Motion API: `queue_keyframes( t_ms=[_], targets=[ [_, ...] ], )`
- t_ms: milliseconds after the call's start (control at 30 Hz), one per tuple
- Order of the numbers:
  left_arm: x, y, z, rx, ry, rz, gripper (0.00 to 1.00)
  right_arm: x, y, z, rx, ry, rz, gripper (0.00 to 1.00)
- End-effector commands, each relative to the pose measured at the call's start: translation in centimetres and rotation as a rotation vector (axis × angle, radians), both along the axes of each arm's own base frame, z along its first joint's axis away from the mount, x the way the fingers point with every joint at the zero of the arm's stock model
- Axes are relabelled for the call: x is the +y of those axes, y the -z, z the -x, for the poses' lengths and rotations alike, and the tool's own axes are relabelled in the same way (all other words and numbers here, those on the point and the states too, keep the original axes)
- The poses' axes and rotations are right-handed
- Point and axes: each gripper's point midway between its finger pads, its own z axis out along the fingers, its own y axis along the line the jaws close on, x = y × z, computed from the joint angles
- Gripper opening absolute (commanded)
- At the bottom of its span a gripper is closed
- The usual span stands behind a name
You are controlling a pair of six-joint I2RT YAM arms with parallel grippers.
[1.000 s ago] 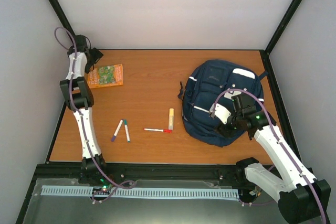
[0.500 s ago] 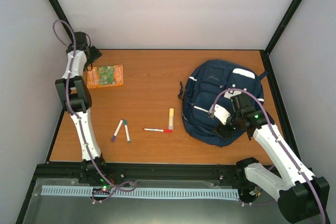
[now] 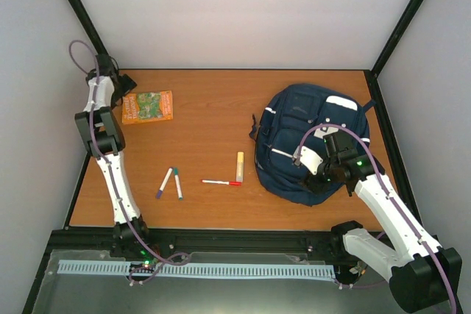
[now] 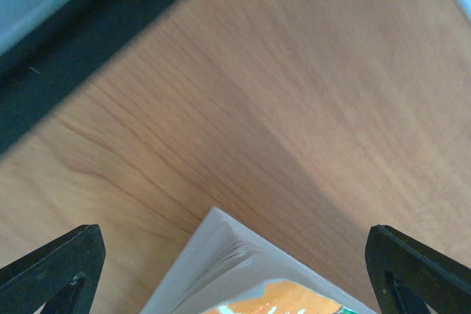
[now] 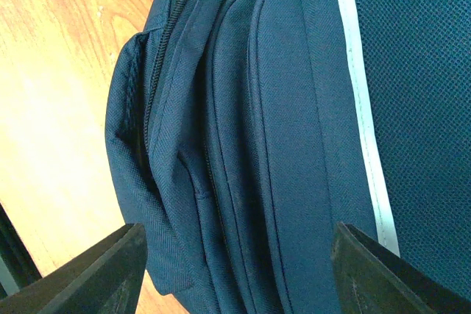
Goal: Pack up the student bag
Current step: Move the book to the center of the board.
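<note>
Left tool (image 4: 235, 255) jaws wide apart above orange book (image 3: 148, 106) corner; right tool (image 5: 239, 262) apart over student bag (image 5: 294, 93)

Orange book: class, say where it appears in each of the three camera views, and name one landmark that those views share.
Top external: the orange book lies flat at the far left of the wooden table, near its back edge.
Left wrist: only one corner of it shows, at bottom centre.
Right wrist: not in it; the navy backpack fills most of the view.
Shared landmark: the wooden table, visible in all three.
</note>
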Motion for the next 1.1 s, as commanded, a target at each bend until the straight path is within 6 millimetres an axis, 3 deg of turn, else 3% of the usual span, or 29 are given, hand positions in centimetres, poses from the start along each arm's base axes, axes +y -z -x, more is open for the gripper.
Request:
queue_keyframes(
  t_ms=[0,200,333,567,800,933,1067],
  targets=[
    [-3.7,2.3,-1.2,0.009,0.146,0.105,1.0,0.1,0.2,-0.1,0.005,0.009,-0.008,0.7],
    [-8.6,2.9,-2.6,-0.015,0.288,0.148,0.97,0.1,0.3,-0.1,0.01,0.005,-0.01,0.7],
    [-14.0,2.9,-3.4,-0.04,0.435,0.189,0.92,0.4,0.2,-0.1,0.012,-0.004,-0.018,0.7],
    [-23.8,2.9,-2.7,-0.063,0.681,0.257,0.83,1.0,-0.6,-0.4,0.002,-0.026,-0.046,0.69],
    [-34.4,4.6,1.3,0.017,0.937,0.274,0.81,2.7,-2.8,-1.7,-0.016,-0.071,-0.127,0.69],
    [-38.5,6.0,5.1,0.102,1.033,0.284,0.77,4.7,-4.6,-3.8,0.015,-0.089,-0.205,0.69],
    [-41.8,4.8,8.7,0.124,1.123,0.261,0.77,6.9,-5.8,-7.1,0.086,-0.064,-0.296,0.67]
  ],
)
